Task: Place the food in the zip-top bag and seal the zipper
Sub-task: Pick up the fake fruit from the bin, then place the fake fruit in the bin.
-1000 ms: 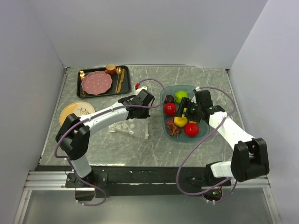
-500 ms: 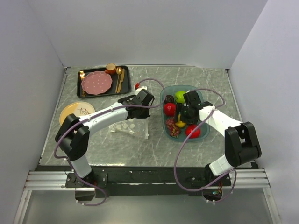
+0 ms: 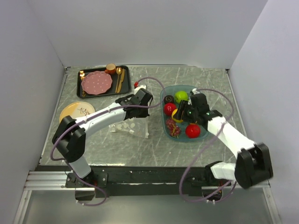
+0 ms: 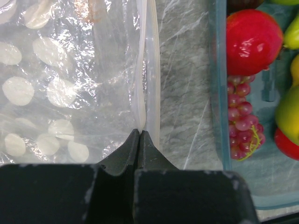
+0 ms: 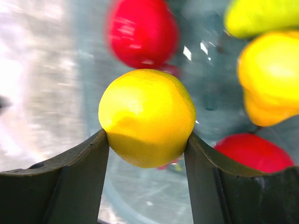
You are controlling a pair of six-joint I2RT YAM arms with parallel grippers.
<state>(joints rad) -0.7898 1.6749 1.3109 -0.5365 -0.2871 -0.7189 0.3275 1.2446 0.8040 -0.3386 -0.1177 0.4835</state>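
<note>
The clear zip-top bag (image 3: 122,126) lies crinkled on the table left of the teal tray (image 3: 203,133). My left gripper (image 4: 140,132) is shut on the middle of its open edge. In the top view, that left gripper (image 3: 141,106) stands at the middle of the bag's right edge. My right gripper (image 5: 145,134) is shut on a yellow ball (image 5: 147,116), both fingers pressing its sides over the tray. In the tray lie a red ball (image 3: 169,108), a green ball (image 3: 181,96), a second red ball (image 3: 192,130), a dark red bunch (image 4: 243,121) and a dark brown ball (image 3: 168,98).
A black tray (image 3: 125,88) at the back left carries a pink dotted plate (image 3: 96,82), an orange cup (image 3: 110,68) and gold cutlery. A yellow plate (image 3: 74,111) sits by the left wall. Purple cables loop over both arms.
My right gripper has closed its fingers onto the yellow ball in the tray and shifted slightly. The left gripper has kept its hold on the middle of the bag's open edge.
</note>
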